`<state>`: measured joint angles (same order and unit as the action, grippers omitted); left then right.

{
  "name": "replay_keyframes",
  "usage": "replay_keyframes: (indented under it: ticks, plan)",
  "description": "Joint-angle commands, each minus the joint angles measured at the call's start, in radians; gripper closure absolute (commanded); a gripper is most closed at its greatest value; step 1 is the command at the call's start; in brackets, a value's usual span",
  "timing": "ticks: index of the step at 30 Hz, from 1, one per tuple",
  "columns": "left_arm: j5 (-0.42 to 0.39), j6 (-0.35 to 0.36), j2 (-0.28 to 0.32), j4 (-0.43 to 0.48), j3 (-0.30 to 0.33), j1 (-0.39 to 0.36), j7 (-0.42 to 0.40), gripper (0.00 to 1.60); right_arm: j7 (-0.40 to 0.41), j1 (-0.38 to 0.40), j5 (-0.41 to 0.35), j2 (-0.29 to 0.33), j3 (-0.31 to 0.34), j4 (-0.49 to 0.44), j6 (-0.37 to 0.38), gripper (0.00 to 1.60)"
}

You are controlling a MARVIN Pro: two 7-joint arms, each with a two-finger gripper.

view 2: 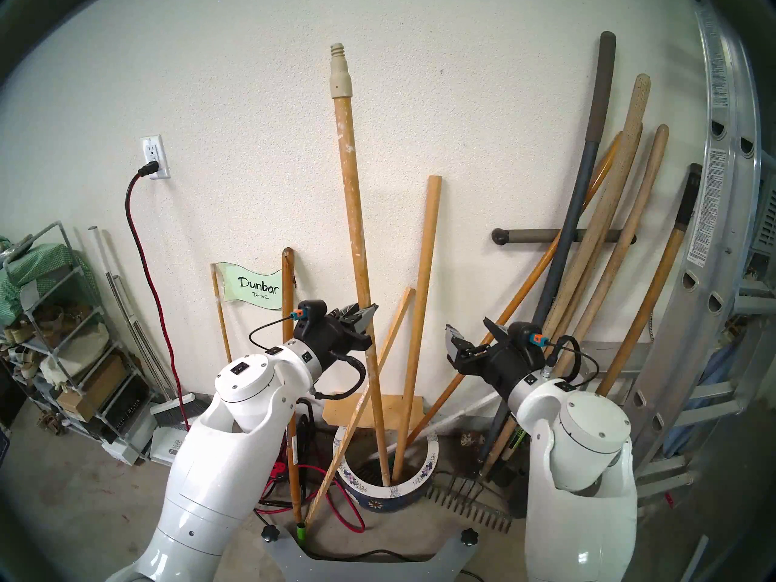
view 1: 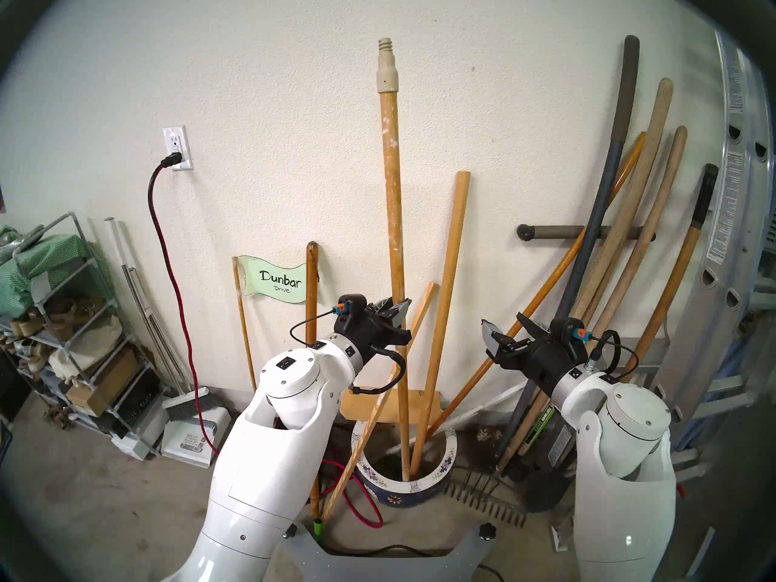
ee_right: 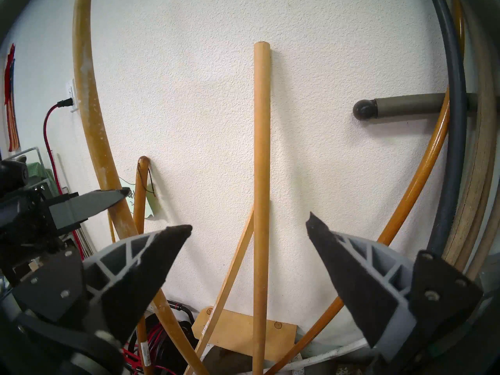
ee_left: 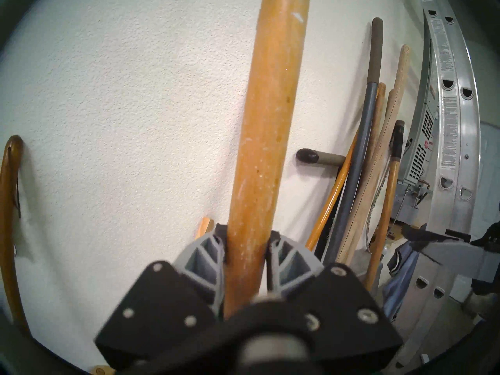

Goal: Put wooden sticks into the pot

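Observation:
The white-speckled wooden pole [view 1: 392, 199] with a cream threaded tip stands nearly upright, its foot inside the blue pot with a white flowered rim [view 1: 424, 482]. My left gripper [view 1: 399, 312] is shut on this pole at mid-height; the left wrist view shows both fingers [ee_left: 208, 255] pressed on it. A plain round dowel [view 1: 447, 299] also stands in the pot and leans on the wall. A thin slat [view 1: 378, 404] slants across the pot's left rim, with its foot on the floor outside. My right gripper [view 1: 508, 327] is open and holds nothing, right of the dowel [ee_right: 261, 155].
Long tool handles [view 1: 609, 253] and a metal ladder [view 1: 730, 232] lean at the right. A "Dunbar Drive" sign stick [view 1: 277, 281] and a dark brown stick [view 1: 311, 316] stand left of the pot. A rake head [view 1: 483, 505], red cord [view 1: 168, 274] and shelf rack [view 1: 63, 316] crowd the floor.

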<state>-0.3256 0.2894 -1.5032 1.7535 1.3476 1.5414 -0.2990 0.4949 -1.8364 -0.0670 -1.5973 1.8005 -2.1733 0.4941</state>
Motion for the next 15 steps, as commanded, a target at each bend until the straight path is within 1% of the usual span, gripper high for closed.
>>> replay_keyframes:
  ticks: [1, 15]
  plan:
    - [-0.013, -0.027, -0.007, -0.029, 0.009, -0.036, -0.019, 1.60, 0.001, 0.000, 0.001, 0.003, 0.000, -0.001, 0.003, 0.00]
    - [-0.006, -0.064, -0.014, -0.191, 0.010, -0.095, -0.045, 1.60, 0.001, 0.000, 0.001, 0.003, 0.000, -0.001, 0.003, 0.00]
